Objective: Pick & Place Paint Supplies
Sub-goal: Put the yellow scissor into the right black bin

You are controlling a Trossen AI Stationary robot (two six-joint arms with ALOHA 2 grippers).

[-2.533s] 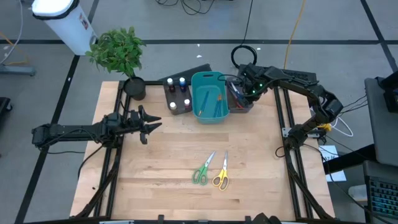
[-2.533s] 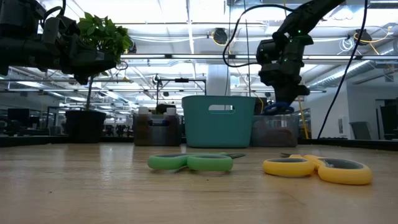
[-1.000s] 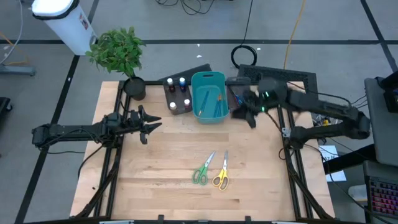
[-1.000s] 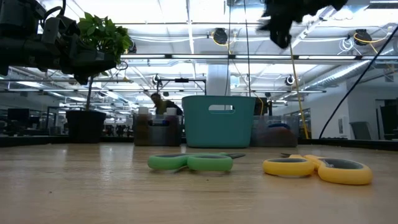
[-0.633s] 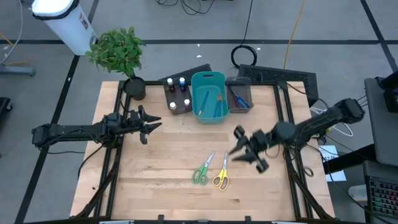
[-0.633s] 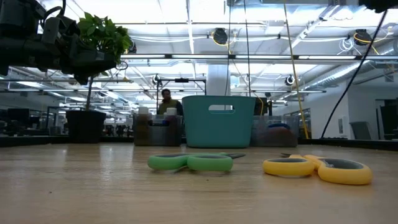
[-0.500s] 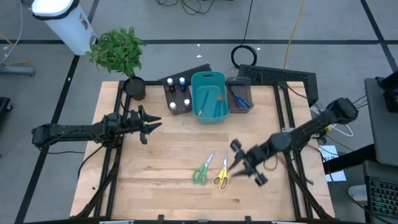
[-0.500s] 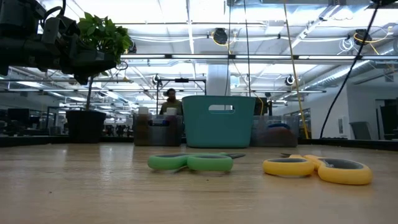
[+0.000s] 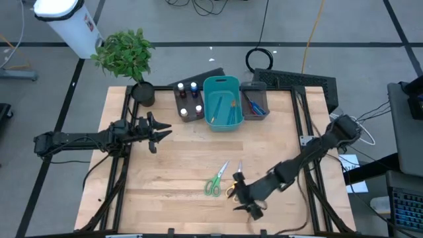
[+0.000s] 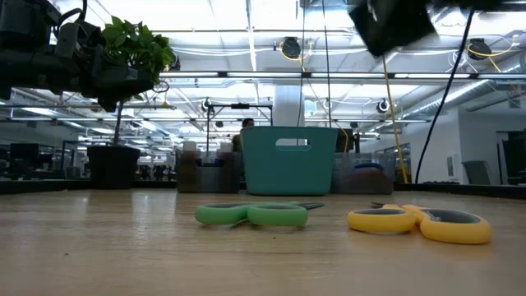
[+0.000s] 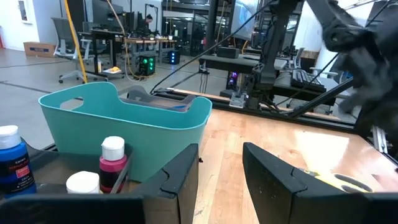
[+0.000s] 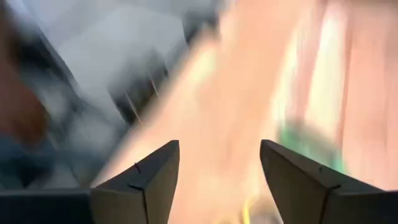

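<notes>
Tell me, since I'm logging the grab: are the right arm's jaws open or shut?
Open. In the right wrist view, the right gripper has its jaws spread with a clear gap and nothing between them, above the yellow scissors.

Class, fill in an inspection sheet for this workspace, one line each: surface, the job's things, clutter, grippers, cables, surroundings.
Surface: wooden table, mostly bare.
Job's things: green scissors and yellow scissors lie flat near the front; paint bottles stand in a dark bin; brushes lie in the teal bin; more scissors sit in the grey bin beside it.
Clutter: potted plant at the back left corner.
Grippers: right gripper open, empty, beside the yellow scissors; left gripper waits at the left, fingers apart, empty.
Cables: coiled black cable behind the table.
Surroundings: person far behind.
</notes>
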